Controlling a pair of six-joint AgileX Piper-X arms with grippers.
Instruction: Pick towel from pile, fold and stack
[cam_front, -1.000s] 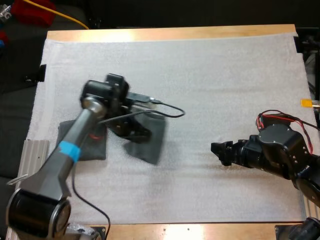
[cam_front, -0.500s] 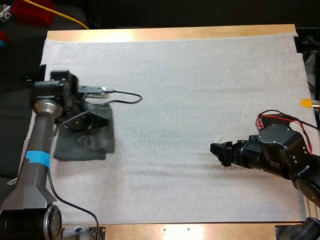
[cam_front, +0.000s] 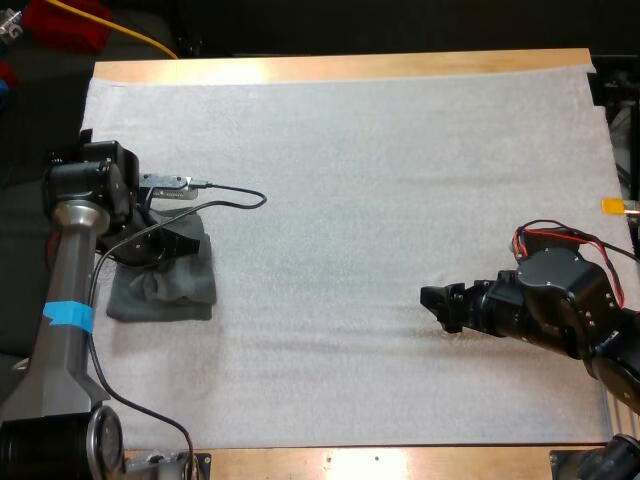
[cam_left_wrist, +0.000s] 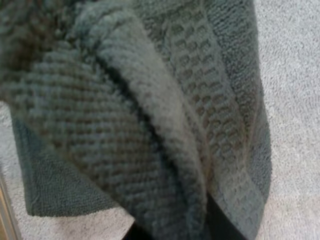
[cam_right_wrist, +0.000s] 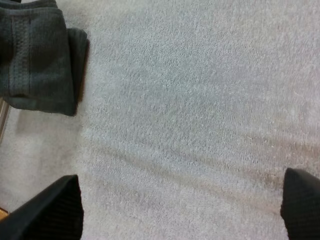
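A white mat (cam_front: 380, 180) covers nearly the whole wooden table (cam_front: 340, 68), whose bare strip shows along the far side at 12 o'clock. Nearest the camera, at about 4 o'clock on the mat, the right gripper (cam_front: 432, 305) hangs high over bare mat and points toward 9 o'clock. Its two black fingers (cam_right_wrist: 55, 210) are spread wide and grasp nothing.

At 9 o'clock, close to the mat's left edge, lies a dark grey-green towel (cam_front: 170, 290), folded into a rough square, with a second one held above it. The left gripper (cam_front: 180, 245) hangs well above the lying towel's far portion, at the towel's own 12 o'clock. In the left wrist view a thick fold of waffle-weave cloth rises between the fingers, with both black fingertips (cam_left_wrist: 220, 225) showing beneath it. The gripper is clenched on that fold.

The two grippers are well apart, with open mat between them from 9 to 3 o'clock. More open mat stretches beyond the towels toward 12 o'clock.
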